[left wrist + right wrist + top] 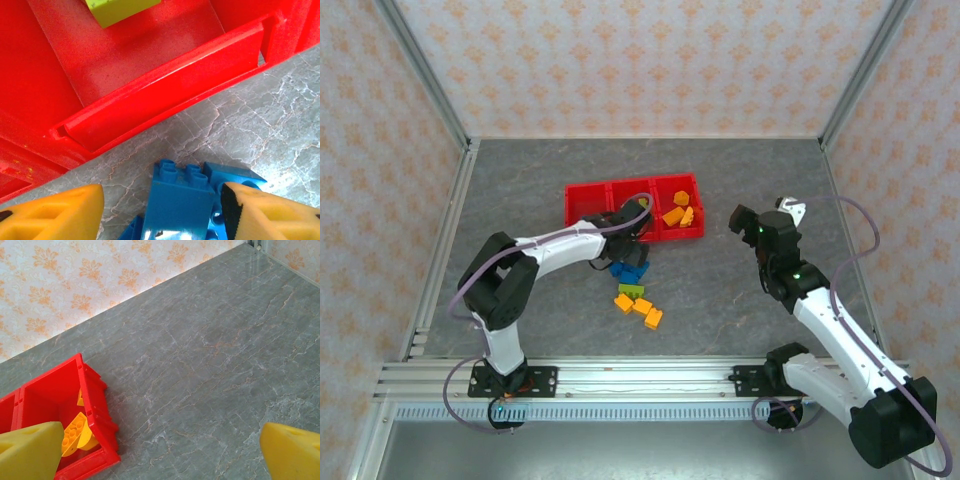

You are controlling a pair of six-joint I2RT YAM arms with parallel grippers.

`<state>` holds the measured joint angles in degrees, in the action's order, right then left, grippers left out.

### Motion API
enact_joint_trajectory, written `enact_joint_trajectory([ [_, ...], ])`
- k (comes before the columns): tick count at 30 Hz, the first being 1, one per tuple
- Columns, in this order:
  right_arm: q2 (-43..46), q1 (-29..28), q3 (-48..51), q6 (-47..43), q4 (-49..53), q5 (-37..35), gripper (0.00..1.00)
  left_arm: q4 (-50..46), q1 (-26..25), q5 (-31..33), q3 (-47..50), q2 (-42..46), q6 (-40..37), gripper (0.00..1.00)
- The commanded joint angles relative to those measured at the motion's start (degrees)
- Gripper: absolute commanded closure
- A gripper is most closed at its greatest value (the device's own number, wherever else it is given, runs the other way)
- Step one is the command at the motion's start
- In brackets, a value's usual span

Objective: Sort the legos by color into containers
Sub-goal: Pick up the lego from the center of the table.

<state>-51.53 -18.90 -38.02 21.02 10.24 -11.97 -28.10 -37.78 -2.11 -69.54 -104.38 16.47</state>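
L gripper [162, 202] is low over the grey marbled desk [260, 125], yellow pads [55, 215] spread either side of a blue studded plastic brick [177, 197], not clenched; prob. lining up a pick. The brick lies just beside the near wall of the red plastic three-bin tray [165, 100]. A lime-green brick [120, 7] lies in the bin behind. R gripper [160, 440] hangs released beside the end bin w/ orange bricks [75, 432], likely keeping clear.

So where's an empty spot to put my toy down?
Bare table lies left of the red tray, out to the side rail, and behind it up to the back wall. The stretch right of the tray is bare too, near the right gripper. Crowded in front of the tray: loose bricks and the left gripper.
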Motion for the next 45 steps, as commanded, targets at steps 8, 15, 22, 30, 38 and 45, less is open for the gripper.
enact_joint_trajectory([
  [8,0.66,0.43,0.74,0.26,-0.04,-1.17,0.00,-3.50,-0.01,1.97,-1.96,-2.98,-0.74,0.39],
  [15,0.75,0.38,0.78,0.34,0.01,-1.09,0.00,-4.07,0.24,3.68,-1.74,-2.94,-0.15,0.48],
  [22,1.02,0.42,0.83,0.27,0.13,-1.22,0.00,-4.10,1.12,3.87,-0.63,-2.20,0.96,0.54],
  [30,1.14,0.43,1.05,0.34,-0.04,-1.17,0.00,-3.46,1.90,3.69,2.51,-0.83,2.42,0.47],
  [38,1.12,0.44,0.87,0.39,0.12,-1.21,0.00,-2.67,2.53,2.51,3.44,-0.84,3.39,0.61],
  [45,1.20,0.37,0.91,0.48,0.05,-1.24,0.00,-2.30,2.40,2.38,3.05,1.89,3.45,0.71],
])
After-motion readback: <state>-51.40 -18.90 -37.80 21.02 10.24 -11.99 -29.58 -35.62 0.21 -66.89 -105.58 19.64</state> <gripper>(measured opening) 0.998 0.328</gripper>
